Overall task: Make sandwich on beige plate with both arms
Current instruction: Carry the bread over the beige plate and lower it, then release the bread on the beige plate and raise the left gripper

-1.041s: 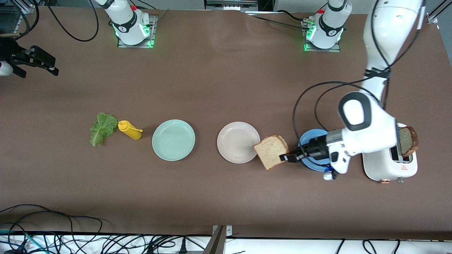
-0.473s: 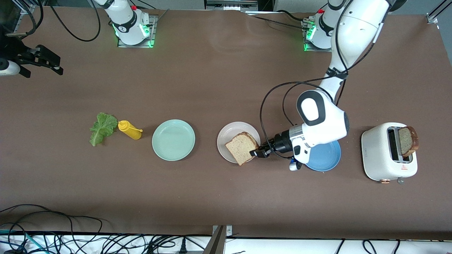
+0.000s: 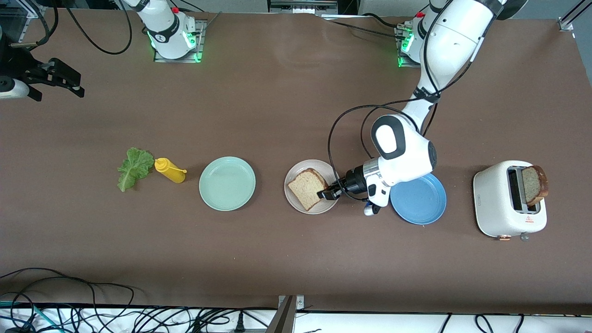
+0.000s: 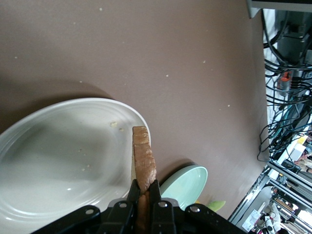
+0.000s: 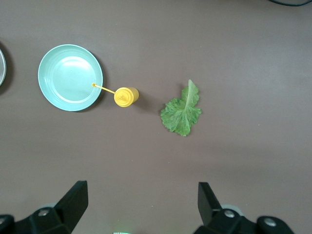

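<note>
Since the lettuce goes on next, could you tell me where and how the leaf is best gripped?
Probably from straight above, with the fingers closing across the pale central rib of the lettuce leaf. It lies flat on the table, so no side offers an edge, and the mustard bottle lies close beside it. The open right gripper hangs above.

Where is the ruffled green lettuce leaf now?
In the front view, the green lettuce leaf lies on the brown table toward the right arm's end, beside the yellow squeeze bottle.

A bread slice (image 3: 307, 188) stood pinched between the left gripper's (image 3: 326, 194) fingers (image 4: 155, 191), over the beige plate (image 3: 296, 202) beneath them.
</note>
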{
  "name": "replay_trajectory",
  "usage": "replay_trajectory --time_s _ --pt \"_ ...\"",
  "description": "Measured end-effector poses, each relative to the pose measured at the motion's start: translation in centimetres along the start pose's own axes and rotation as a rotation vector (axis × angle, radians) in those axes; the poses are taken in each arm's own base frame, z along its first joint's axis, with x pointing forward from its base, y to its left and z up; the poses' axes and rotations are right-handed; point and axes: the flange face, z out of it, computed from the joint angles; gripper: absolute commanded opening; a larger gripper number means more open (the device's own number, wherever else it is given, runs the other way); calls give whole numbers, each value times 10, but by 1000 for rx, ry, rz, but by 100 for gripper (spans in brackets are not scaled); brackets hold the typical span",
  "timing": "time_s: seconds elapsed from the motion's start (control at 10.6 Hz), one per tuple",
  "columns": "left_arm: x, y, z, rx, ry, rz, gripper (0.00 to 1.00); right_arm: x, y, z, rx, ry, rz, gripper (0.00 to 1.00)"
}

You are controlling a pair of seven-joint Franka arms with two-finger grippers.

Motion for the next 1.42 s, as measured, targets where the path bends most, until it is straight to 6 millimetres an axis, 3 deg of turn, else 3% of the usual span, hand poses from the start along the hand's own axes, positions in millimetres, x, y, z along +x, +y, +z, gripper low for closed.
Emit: replay_trajectory --time_s 0.19,0.28,0.38,0.95,1.42 --pt "2 -5 4 6 1 -7 0 -1 -1 0 0 -6 -1 100" --pt "3 -7 6 9 1 -10 9 -1 -2 0 0 -8 -4 100" --pt "4 -10 8 12 0 -11 99 -1 -4 0 0 -9 -7 100" --pt "12 -11 3 19 19 98 100 -1 -9 -2 -1 -7 -17 100" --pt "48 -11 -32 59 94 163 100 -2 -12 -2 -1 -15 -21 100"
